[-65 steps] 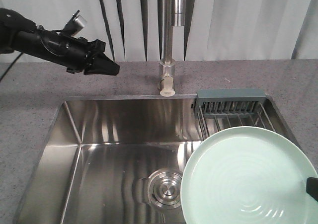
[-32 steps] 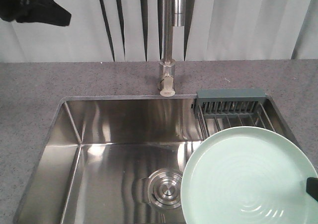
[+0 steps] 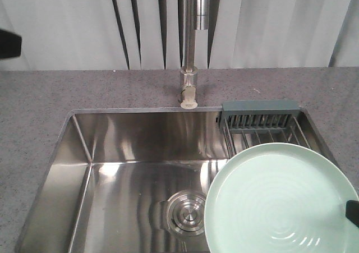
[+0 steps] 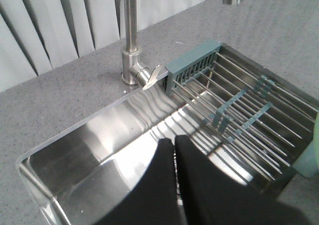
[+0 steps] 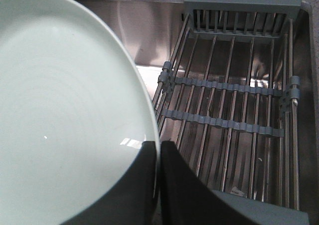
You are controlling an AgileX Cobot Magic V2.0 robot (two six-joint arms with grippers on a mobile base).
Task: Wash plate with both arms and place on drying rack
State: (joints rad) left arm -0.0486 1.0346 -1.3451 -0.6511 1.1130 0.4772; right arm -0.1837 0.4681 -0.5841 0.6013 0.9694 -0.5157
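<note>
**Backdrop:** pale grey-white curtain (image 3: 269,23) hanging in vertical folds, with dark gaps between several folds behind the tap.

**Tabletop** (image 3: 56,96): grey speckled, stone-look surface. It runs from the foot of the curtain around the basin on every visible side.

**Sink** (image 3: 140,135): rectangular brushed-steel basin set into the tabletop, with a round steel drain (image 3: 188,212) in its floor.

**Tap** (image 3: 189,51): upright chrome column at the basin's rear edge, with a short lever handle (image 4: 149,78) at its base.

**Light:** soft and even. Bright streaks and rippled reflections lie on the basin's back wall and floor.
</note>
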